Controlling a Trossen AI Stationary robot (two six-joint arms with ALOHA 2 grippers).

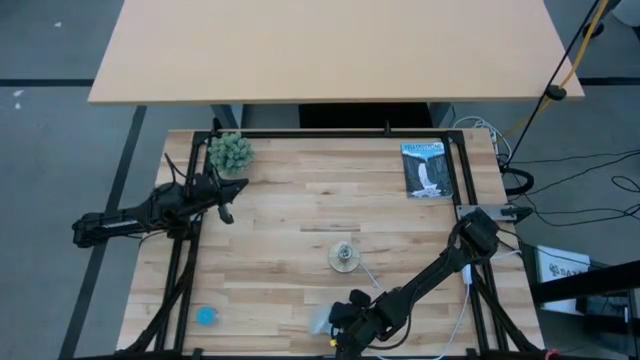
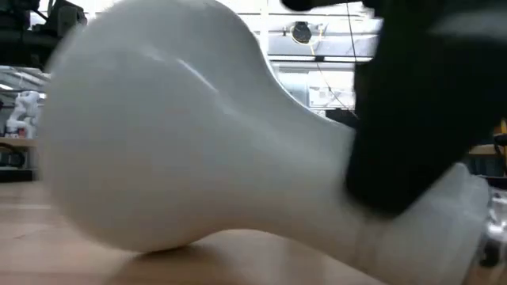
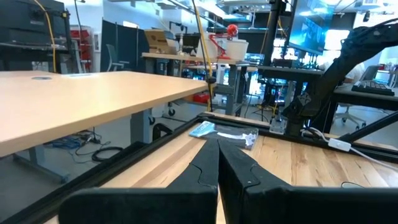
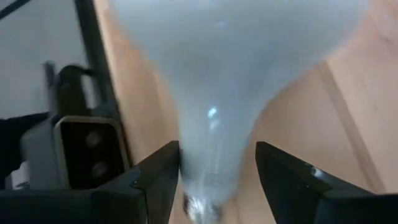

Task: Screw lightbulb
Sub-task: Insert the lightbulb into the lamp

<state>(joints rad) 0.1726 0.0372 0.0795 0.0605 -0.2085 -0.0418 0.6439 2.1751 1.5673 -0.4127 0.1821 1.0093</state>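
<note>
The white lightbulb (image 2: 174, 134) lies on its side at the table's near edge (image 1: 322, 320). Its globe rests on the wood and its silvery base (image 2: 495, 229) points to the right in the low view. My right gripper (image 1: 338, 322) is there, part open about the bulb's neck (image 4: 217, 168). The round metallic socket disc (image 1: 343, 257) with its white cord lies mid-table, farther in from the bulb. My left gripper (image 1: 228, 210) is shut and empty at the far left, close to a green plant; it also shows in the left wrist view (image 3: 217, 168). My right gripper has the bulb's tapering neck (image 4: 189, 155) between its two fingers (image 4: 155, 180), close to the screw base. The fingers lie across the bulb. The bulb is tilted, with the underside of its globe (image 2: 158, 249) on the table.
A green plant (image 1: 230, 152) stands at the far left and a picture booklet (image 1: 426, 170) lies at the far right. A small blue disc (image 1: 206, 316) lies near left. A black frame rail (image 1: 330, 133) edges the table. A larger light-wood table (image 1: 330, 50) stands beyond.
</note>
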